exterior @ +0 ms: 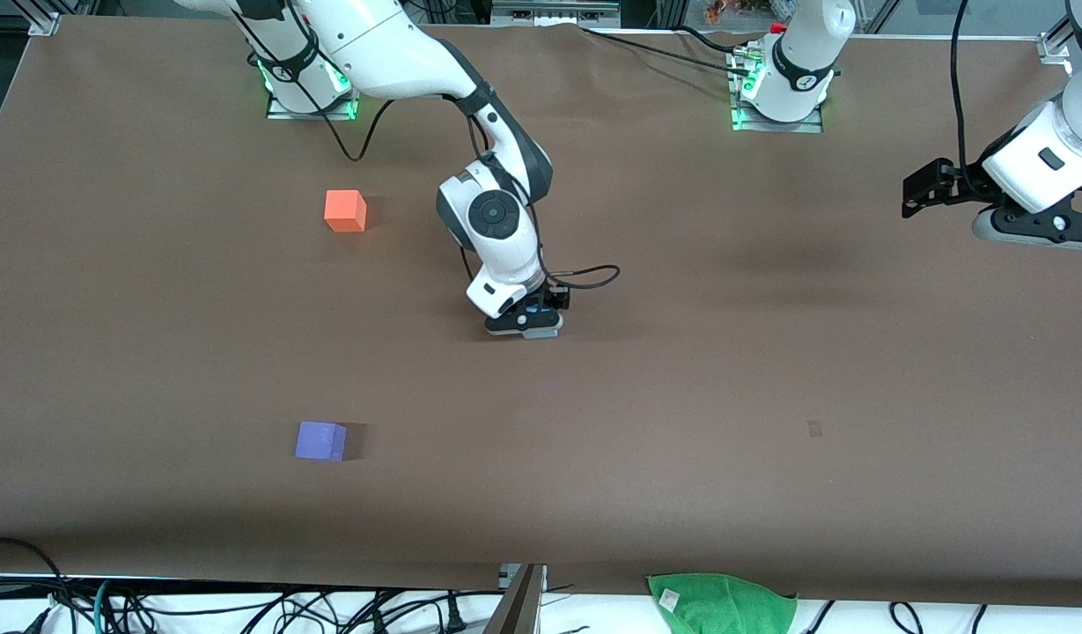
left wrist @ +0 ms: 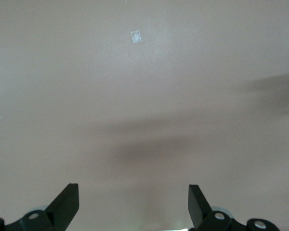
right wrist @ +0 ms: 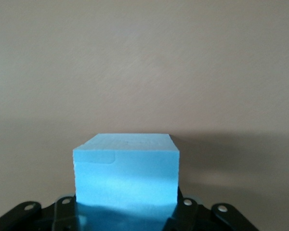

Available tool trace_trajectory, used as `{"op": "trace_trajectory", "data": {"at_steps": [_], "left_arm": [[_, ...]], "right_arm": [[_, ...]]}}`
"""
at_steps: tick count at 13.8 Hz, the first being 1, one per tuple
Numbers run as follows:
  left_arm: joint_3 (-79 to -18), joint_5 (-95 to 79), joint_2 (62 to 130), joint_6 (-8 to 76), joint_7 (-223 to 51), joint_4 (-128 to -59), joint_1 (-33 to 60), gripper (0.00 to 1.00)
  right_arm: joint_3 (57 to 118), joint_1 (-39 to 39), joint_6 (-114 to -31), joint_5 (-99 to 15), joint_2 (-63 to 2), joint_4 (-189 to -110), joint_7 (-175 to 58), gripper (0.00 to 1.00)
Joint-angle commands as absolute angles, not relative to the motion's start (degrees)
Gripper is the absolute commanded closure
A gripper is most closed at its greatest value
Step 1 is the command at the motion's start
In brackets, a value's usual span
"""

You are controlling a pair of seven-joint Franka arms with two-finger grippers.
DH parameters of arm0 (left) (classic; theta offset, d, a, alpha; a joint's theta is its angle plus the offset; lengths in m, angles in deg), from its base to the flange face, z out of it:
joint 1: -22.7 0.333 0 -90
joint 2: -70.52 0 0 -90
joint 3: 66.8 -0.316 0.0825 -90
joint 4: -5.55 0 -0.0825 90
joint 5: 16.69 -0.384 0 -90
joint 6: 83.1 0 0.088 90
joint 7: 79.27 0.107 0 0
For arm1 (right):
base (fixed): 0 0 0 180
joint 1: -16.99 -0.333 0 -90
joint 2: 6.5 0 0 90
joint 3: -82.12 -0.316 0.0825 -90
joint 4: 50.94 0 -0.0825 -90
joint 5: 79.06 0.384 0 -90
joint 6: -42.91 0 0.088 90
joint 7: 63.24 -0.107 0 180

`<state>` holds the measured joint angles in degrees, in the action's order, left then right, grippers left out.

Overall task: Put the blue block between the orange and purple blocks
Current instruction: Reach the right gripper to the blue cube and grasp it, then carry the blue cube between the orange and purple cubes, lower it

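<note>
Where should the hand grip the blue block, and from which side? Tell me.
Probably two opposite upright faces of the blue block, from above: its sides are flat and parallel, its top level. The right hand is right at it; the left hand waits, open, over the table.

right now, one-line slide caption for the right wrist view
Right gripper closing on the blue block, low over the bare brown table.
</note>
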<state>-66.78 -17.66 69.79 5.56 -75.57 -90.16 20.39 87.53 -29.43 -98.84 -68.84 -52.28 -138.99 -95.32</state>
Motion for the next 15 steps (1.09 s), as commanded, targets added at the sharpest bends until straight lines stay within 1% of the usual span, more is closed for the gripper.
{"op": "trace_trajectory", "data": {"at_steps": [1,5,7,10,12,13,15], "left_arm": [[-67.2,-16.6,69.3,5.8,-75.1,-90.5,20.4,0.00],[-67.2,-16.8,69.4,5.7,-75.1,-90.5,20.4,0.00],[-67.2,-16.8,69.4,5.8,-75.1,-90.5,20.4,0.00],[-67.2,-16.8,69.5,5.7,-75.1,-90.4,20.4,0.00],[-67.0,-16.9,69.5,5.6,-75.1,-90.4,20.4,0.00],[-67.0,-16.9,69.5,5.4,-75.1,-90.4,20.4,0.00],[-67.0,-16.9,69.5,5.5,-75.1,-90.3,20.3,0.00]], "right_arm": [[87.1,-23.9,-91.6,-68.8,-48.3,-138.9,-88.5,1.00],[87.3,-15.9,-82.1,-68.5,-41.0,-142.1,-81.9,1.00],[87.5,-12.2,-81.2,-68.5,-36.3,-147.6,-76.2,1.00],[90.6,-7.8,-83.6,-68.5,-29.9,-160.0,-66.6,1.00],[93.4,-7.4,-89.2,-68.4,-27.2,-168.1,-64.1,1.00],[93.7,-7.4,-91.4,-68.4,-27.2,-170.1,-64.2,1.00],[93.8,-7.4,-94.3,-65.5,-27.9,-171.4,-64.2,1.00]]}}
